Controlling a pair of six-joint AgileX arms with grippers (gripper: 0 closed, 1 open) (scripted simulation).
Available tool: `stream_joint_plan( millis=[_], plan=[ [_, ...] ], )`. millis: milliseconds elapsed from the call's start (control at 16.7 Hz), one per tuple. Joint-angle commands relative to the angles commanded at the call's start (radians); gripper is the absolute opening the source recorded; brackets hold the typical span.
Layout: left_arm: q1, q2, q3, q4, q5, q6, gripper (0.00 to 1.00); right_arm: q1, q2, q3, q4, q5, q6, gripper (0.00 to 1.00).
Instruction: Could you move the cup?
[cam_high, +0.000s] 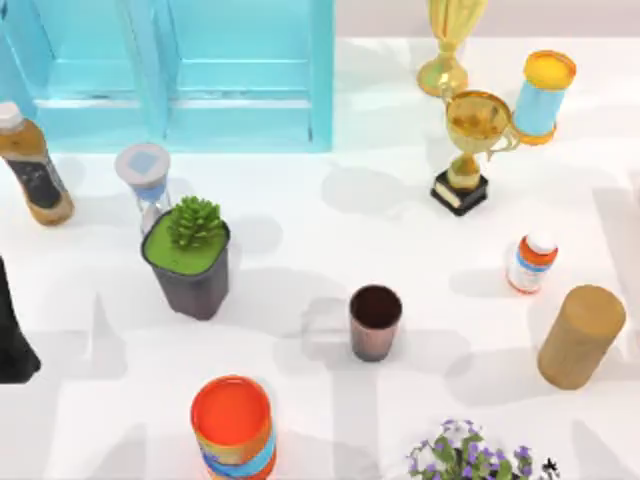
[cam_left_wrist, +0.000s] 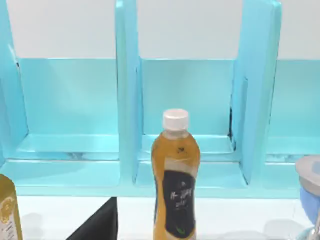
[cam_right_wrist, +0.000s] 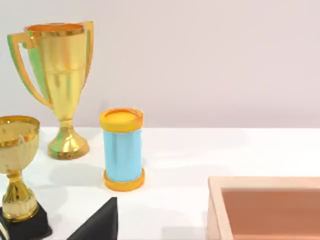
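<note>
Nearest the bottom edge of the top view stand an orange-topped can and a tuft of purple flowers; just beyond them, near the middle of the white worktop, sits the cup, upright, dark inside, with clear space all round it. To its left is a potted succulent, and to its right, well apart, a wooden cylinder and a small white-capped orange bottle. Farther back are an hourglass and a tea bottle on the left, with a trophy on a black base, a blue can with yellow ends and a taller gold trophy on the right; a turquoise shelf unit closes the far left. The left arm shows as a dark shape at the top view's left edge, well apart from the cup, and whether its end effector is released or clenched cannot be told. The left wrist view looks past the tea bottle into the shelf; the right wrist view looks at the trophies, the blue can and the corner of a tan tray, and the right end effector's state cannot be told either. Judging by this, the task is at its very start: nothing touches the cup, and the approach, the grasp, the lift and the placing all remain to be done.
</note>
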Motion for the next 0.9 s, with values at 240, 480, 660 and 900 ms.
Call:
stream_joint_plan(
  millis=[240,480,660,900],
  plan=[
    [-0.012,0.029,0.028,-0.019,0.000,-0.010,1.00,0.000,0.000,0.000,0.000,0.000,0.000,1.00],
    [-0.079,0.203,0.195,-0.134,0.000,-0.069,1.00,0.000,0.000,0.000,0.000,0.000,0.000,1.00],
    [-0.161,0.415,0.402,-0.274,0.000,-0.144,1.00,0.000,0.000,0.000,0.000,0.000,0.000,1.00],
    [-0.295,0.771,0.749,-0.510,0.001,-0.271,1.00,0.000,0.000,0.000,0.000,0.000,0.000,1.00]
  ],
)
